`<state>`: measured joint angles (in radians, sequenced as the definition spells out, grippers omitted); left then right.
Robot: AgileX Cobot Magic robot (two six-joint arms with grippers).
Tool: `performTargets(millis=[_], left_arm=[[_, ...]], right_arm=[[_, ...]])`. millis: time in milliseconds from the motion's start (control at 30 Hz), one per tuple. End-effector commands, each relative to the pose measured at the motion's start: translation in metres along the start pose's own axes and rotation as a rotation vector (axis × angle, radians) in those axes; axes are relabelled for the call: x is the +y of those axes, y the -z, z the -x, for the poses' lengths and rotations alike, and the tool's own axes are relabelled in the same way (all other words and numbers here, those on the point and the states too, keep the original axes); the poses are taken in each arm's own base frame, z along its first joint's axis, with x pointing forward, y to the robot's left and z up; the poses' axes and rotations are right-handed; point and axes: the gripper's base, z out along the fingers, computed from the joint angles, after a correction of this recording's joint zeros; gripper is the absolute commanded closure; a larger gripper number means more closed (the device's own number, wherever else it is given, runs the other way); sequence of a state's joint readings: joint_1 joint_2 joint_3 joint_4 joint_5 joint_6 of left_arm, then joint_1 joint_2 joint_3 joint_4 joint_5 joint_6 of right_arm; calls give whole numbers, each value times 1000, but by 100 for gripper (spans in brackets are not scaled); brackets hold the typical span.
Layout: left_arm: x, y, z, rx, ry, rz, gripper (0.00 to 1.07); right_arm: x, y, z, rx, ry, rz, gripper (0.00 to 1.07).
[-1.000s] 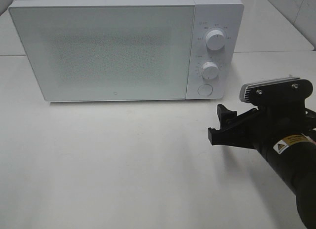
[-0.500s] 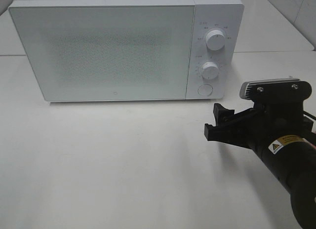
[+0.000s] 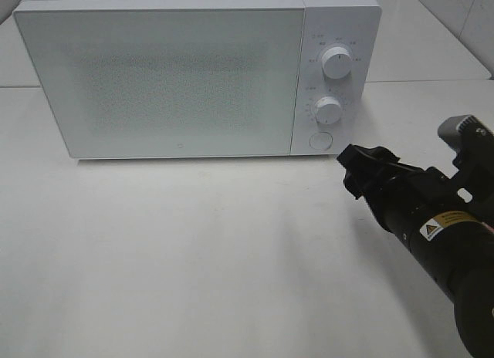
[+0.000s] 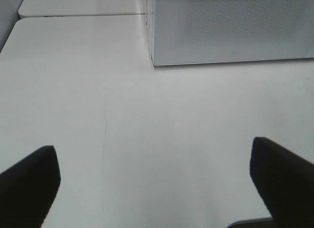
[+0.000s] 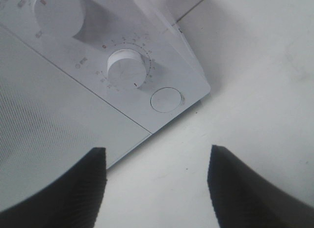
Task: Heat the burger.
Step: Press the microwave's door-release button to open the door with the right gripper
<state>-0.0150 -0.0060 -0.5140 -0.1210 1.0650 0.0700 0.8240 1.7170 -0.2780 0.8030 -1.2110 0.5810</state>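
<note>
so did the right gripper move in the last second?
Yes. The right gripper has rolled and moved closer to the round button on the microwave.

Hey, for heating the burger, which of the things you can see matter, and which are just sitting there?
For the job:
- microwave, shut
- its round button
- upper dial and lower dial
- right gripper, open, close to the button

Just there:
- white table
- left gripper, open above the table

No burger shows in any view.
</note>
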Motion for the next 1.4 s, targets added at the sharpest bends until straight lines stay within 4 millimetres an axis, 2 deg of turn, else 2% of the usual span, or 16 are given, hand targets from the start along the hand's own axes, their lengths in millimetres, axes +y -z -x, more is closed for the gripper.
performTargets(millis=[33, 100, 133, 167, 233, 267, 333, 567, 1000, 1400], left_arm=[[0, 1, 0, -3, 5, -2, 9], [0, 1, 0, -3, 5, -2, 9], [0, 1, 0, -3, 5, -2, 9], [0, 1, 0, -3, 5, -2, 9], [0, 1, 0, -3, 5, -2, 9], [0, 1, 0, -3, 5, -2, 9], [0, 1, 0, -3, 5, -2, 9], [0, 1, 0, -3, 5, -2, 9], [0, 1, 0, -3, 5, -2, 9], [0, 1, 0, -3, 5, -2, 9]], right_arm=[[5, 0, 4, -50, -289, 55, 61], [5, 0, 4, -49, -348, 56, 65], [5, 0, 4, -46, -440, 58, 74], [5, 0, 4, -46, -440, 58, 74], [5, 0, 4, -41, -524, 57, 85], [5, 0, 4, -41, -524, 57, 85], [5, 0, 4, -39, -571, 57, 93], [3, 0, 1, -13, -720, 25, 107], [-6, -1, 2, -58, -757, -56, 107], [6, -24, -17, -23, -786, -80, 107]])
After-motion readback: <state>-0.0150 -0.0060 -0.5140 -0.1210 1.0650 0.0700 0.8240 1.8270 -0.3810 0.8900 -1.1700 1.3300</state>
